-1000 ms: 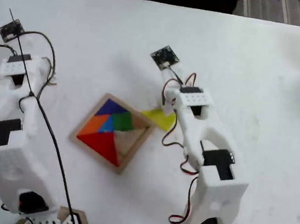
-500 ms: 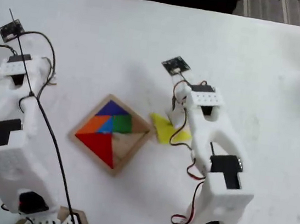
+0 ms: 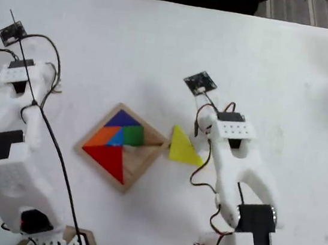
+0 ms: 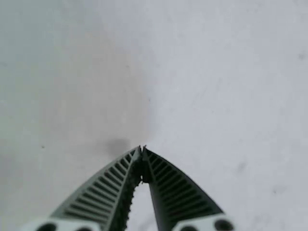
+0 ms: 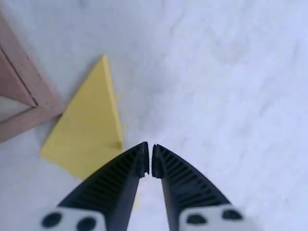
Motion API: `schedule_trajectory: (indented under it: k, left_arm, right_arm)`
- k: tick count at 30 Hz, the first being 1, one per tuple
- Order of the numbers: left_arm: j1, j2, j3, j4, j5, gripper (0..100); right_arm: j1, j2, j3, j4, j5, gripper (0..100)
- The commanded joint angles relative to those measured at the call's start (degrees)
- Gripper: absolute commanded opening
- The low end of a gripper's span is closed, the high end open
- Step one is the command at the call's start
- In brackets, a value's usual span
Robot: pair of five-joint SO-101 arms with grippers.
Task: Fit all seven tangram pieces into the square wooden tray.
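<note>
Tangram pieces sit in the square wooden tray [image 3: 143, 154] in the high view: a blue triangle [image 3: 122, 119], an orange piece [image 3: 103, 137], a green piece [image 3: 133, 133], a small light-blue piece [image 3: 117, 135] and a large red triangle [image 3: 112, 159]. Bare wood shows along the tray side facing the right arm [image 3: 234, 162]. The yellow triangle [image 3: 182, 148] lies flat on the white table [image 3: 279, 71], between that arm's wrist and the tray, and the middle of one of its sides faces the tray's nearest corner. The left arm [image 3: 11, 114] stands well apart from the tray on its other side. From the left wrist view, the left gripper [image 4: 142, 151] is clenched, its ribbed fingers [image 4: 106, 187] meeting at the tips with nothing between them, over bare table. From the right wrist view, the right gripper [image 5: 148, 161] is also closed on nothing, with only a hairline slit between its fingers [image 5: 120, 185]. The yellow triangle [image 5: 89, 134] lies just beside the tips, one corner running beneath a finger, and the tray's corner [image 5: 29, 96] sits just beyond it.
</note>
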State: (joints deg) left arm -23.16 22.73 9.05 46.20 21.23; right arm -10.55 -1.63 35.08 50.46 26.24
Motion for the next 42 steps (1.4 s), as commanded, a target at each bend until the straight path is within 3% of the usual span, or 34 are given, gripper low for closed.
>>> schedule_trajectory:
  k: [1, 5, 8, 13, 33, 42]
  left_arm:
    - [0.8, -0.7, -3.3, 0.4, -0.6, 2]
    - [0.8, -0.7, -3.3, 0.4, -0.6, 2]
    - [0.8, -0.7, -3.3, 0.4, -0.6, 2]
    - [1.5, -0.7, -3.3, 0.4, -0.6, 2]
    - [1.6, -0.7, -3.3, 0.4, -0.6, 2]
    - [1.6, -0.7, -3.3, 0.4, -4.5, 2]
  right_arm:
    - [-3.1, -5.1, 0.9, 0.7, -0.4, 14.2]
    - [-6.3, -5.1, 2.4, 0.9, -0.4, 33.8]
    - [-7.3, -5.5, 2.2, 2.9, -0.5, 39.6]
    - [-8.2, -6.1, 2.1, 3.2, -5.4, 37.9]
    - [-13.6, -5.5, 5.4, 0.5, -5.2, 36.2]
    - [-16.5, -5.5, 5.3, 0.4, -5.6, 36.2]
